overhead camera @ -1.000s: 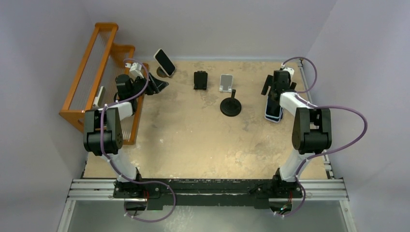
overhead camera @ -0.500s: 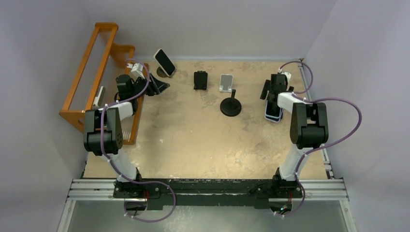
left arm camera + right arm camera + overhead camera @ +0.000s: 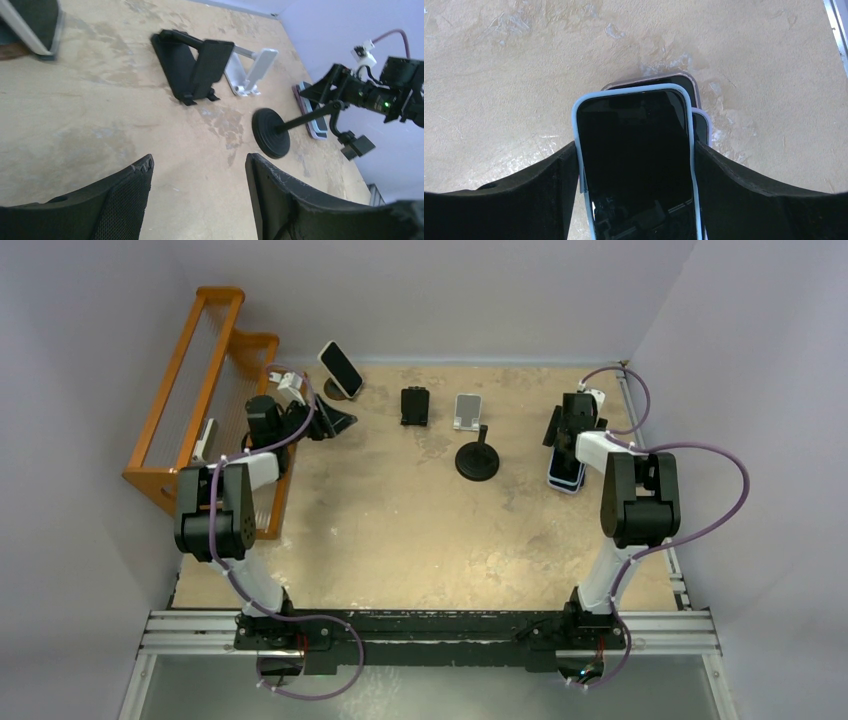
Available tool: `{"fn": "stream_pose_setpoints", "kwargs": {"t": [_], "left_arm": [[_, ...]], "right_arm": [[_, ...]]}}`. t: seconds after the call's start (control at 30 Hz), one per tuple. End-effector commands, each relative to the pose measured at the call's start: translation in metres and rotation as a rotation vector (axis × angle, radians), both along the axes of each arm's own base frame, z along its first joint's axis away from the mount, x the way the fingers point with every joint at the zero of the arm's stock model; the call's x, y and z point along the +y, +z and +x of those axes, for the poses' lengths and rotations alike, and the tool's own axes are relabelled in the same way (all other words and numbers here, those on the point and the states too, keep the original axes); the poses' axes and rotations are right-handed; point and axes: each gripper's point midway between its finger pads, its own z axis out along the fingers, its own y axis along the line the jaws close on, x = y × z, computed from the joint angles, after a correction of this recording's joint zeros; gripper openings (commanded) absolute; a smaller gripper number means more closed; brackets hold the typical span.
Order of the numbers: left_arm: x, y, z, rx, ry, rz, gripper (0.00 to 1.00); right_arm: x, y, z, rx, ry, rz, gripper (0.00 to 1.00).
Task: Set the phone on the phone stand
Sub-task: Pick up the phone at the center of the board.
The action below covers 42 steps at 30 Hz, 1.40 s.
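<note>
Several phones lie stacked at the right [image 3: 565,476]. The top one has a light blue case [image 3: 636,165]. My right gripper [image 3: 636,145] stands over the stack [image 3: 563,430], its fingers pressed on both long sides of the blue-cased phone. A black phone stand [image 3: 415,405], a white stand [image 3: 466,410] and a round-base black stand [image 3: 479,458] are in the middle back. My left gripper [image 3: 335,420] is open and empty at the back left [image 3: 200,162], facing the black stand [image 3: 195,67].
An orange rack [image 3: 200,390] stands along the left edge. Another phone [image 3: 341,368] leans on a stand at the back left, beside my left gripper. The walls are close on the right and at the back.
My right arm has folded in and its gripper has come down around the top phone of the stack. My left gripper has shifted a little to the right.
</note>
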Motion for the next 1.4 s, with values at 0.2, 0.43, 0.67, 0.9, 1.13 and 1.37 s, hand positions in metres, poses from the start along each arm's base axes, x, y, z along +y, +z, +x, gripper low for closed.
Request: {"fn": "stream_pose_setpoints", "kwargs": {"t": [0.2, 0.43, 0.67, 0.9, 1.13, 1.37], "left_arm": [[-0.126, 0.021, -0.077, -0.124, -0.296, -0.081, 0.66], [-0.155, -0.003, -0.116, -0.106, -0.334, -0.106, 0.66], [-0.179, -0.029, -0.139, -0.083, -0.312, -0.099, 0.66], [-0.205, -0.044, -0.148, -0.073, -0.344, -0.122, 0.65], [-0.222, -0.052, -0.154, -0.075, -0.371, -0.127, 0.64], [-0.248, -0.06, -0.168, -0.118, -0.383, -0.128, 0.64]], "right_arm": [[0.007, 0.045, 0.008, -0.138, 0.017, 0.043, 0.47], [0.063, 0.067, -0.006, -0.205, 0.121, 0.104, 0.46], [0.115, 0.064, -0.033, -0.225, 0.228, 0.186, 0.45], [0.125, 0.044, -0.065, -0.197, 0.238, 0.216, 0.43], [0.134, 0.059, -0.093, -0.237, 0.264, 0.295, 0.38], [0.156, 0.054, -0.125, -0.242, 0.302, 0.408, 0.38]]}}
